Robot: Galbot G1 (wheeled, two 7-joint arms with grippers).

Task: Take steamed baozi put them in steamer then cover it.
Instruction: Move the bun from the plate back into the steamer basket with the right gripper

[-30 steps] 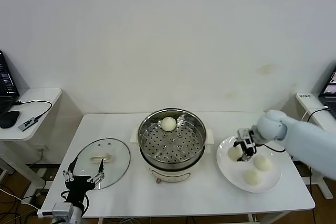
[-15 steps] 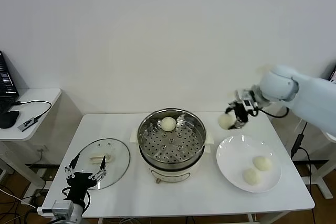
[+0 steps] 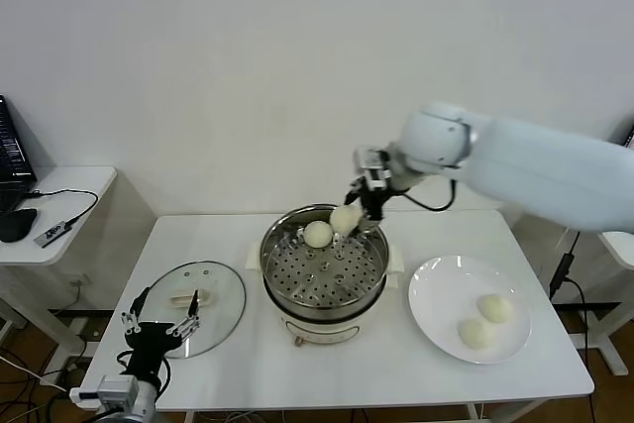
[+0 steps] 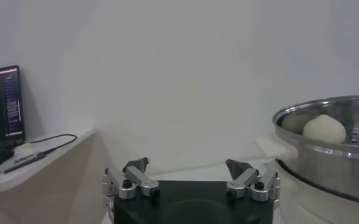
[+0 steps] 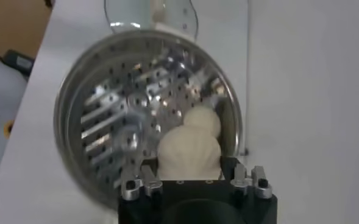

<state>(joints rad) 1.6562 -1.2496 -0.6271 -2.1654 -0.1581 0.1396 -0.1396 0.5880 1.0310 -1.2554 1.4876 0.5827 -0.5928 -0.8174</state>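
My right gripper is shut on a cream-white baozi and holds it in the air over the far side of the steamer. In the right wrist view the held baozi fills the gap between the fingers, above the perforated basket. A second baozi lies in the basket just beside it. Two more baozi remain on the white plate. The glass cover lies flat on the table left of the steamer. My left gripper hangs open near the cover's front edge.
A side table with a cable and a dark device stands off the white table's left end. From the left wrist, the steamer with a baozi in it is off to one side of the left gripper.
My right gripper lifted a baozi off the plate and carried it left, up and over to the steamer's far side. Two baozi remain on the plate. The left arm barely moved.
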